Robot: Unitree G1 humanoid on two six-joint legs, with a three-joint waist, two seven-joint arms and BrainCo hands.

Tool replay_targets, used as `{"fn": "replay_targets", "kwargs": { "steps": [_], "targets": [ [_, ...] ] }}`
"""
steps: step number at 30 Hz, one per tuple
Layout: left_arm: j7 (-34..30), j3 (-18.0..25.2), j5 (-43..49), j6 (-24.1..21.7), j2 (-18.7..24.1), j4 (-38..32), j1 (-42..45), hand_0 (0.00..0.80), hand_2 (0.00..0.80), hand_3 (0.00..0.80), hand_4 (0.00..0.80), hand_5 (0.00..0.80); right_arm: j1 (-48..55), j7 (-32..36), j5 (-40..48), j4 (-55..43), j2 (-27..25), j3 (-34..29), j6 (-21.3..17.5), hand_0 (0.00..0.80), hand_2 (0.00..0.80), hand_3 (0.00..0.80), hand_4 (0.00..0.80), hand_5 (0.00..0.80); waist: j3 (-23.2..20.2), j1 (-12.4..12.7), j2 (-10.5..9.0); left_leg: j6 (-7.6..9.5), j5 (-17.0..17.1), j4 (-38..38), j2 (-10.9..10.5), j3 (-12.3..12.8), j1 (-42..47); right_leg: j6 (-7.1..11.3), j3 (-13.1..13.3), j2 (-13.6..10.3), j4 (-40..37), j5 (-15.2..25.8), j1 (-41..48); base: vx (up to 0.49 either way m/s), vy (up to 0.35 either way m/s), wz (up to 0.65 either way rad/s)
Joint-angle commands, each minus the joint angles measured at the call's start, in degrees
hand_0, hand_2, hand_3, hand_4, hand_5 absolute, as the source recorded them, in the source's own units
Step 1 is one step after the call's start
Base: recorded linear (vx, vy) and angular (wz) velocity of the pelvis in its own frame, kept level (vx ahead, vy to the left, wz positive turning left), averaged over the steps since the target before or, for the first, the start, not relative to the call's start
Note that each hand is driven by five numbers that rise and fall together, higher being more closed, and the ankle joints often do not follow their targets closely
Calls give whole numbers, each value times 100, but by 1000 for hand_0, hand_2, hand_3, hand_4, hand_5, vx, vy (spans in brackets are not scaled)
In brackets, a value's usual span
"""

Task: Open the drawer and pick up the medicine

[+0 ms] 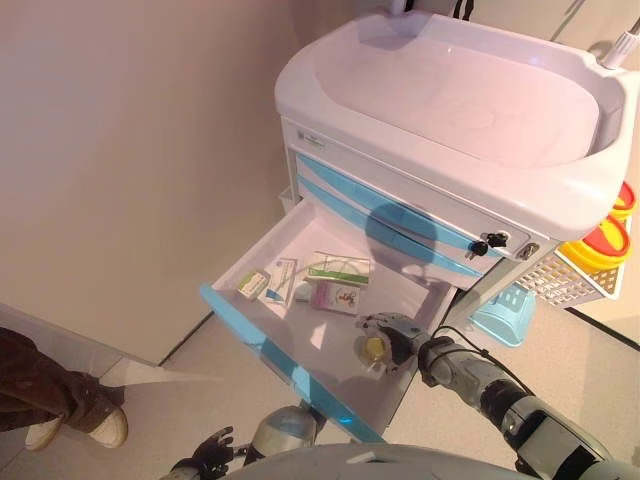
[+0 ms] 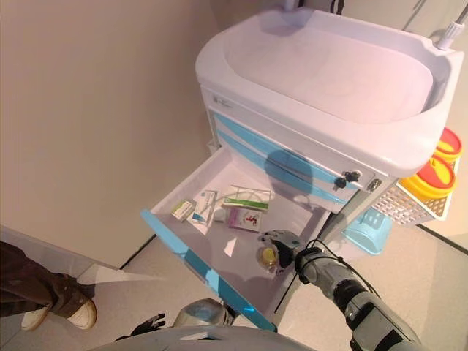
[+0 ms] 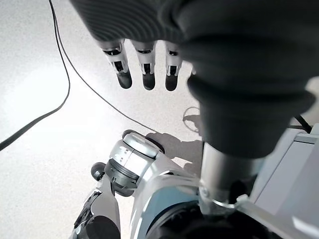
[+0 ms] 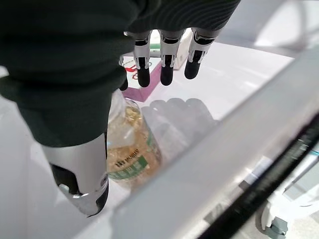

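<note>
The cart's lowest drawer [image 1: 262, 341], white with a blue front, stands pulled out. In it lie a green-and-white box [image 1: 340, 268], a pink box [image 1: 337, 296], two small white boxes [image 1: 278, 280] and a clear medicine bottle [image 1: 373, 348] with yellow contents. My right hand [image 1: 398, 335] reaches into the drawer over the bottle. In the right wrist view the bottle [image 4: 130, 149] lies between the thumb and the straight fingers [image 4: 167, 67], which are not curled round it. My left hand [image 1: 210, 452] hangs well above the floor with relaxed fingers [image 3: 144, 64], empty.
The white medical cart [image 1: 460, 110] has two shut blue-striped drawers above. On its right side hang a wire basket [image 1: 570, 280] with yellow containers [image 1: 605, 240] and a light blue basket [image 1: 505, 315]. A person's leg and shoe [image 1: 60, 400] stand at the left by the wall.
</note>
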Motion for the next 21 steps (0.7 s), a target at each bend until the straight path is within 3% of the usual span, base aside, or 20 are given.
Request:
{"fn": "replay_targets", "kwargs": {
  "steps": [1, 21],
  "targets": [
    [-59, -380, -133, -117, 96, 38, -117, 0, 0, 0, 0, 0, -288, -164, 98, -283, 15, 85, -37, 0, 0, 0, 0, 0, 73, 188, -148, -85, -685, 480, -108, 341, -101, 491, 318, -415, 406, 323, -574, 0, 0, 0],
    [-93, -401, -171, -154, 172, 54, -336, 0, 0, 0, 0, 0, -629, -22, 268, -102, 68, 179, 425, 0, 0, 0, 0, 0, 275, 323, -256, -59, -644, 512, -147, 327, -364, 540, 251, -409, 458, 371, -805, -13, 3, 4]
  ]
}}
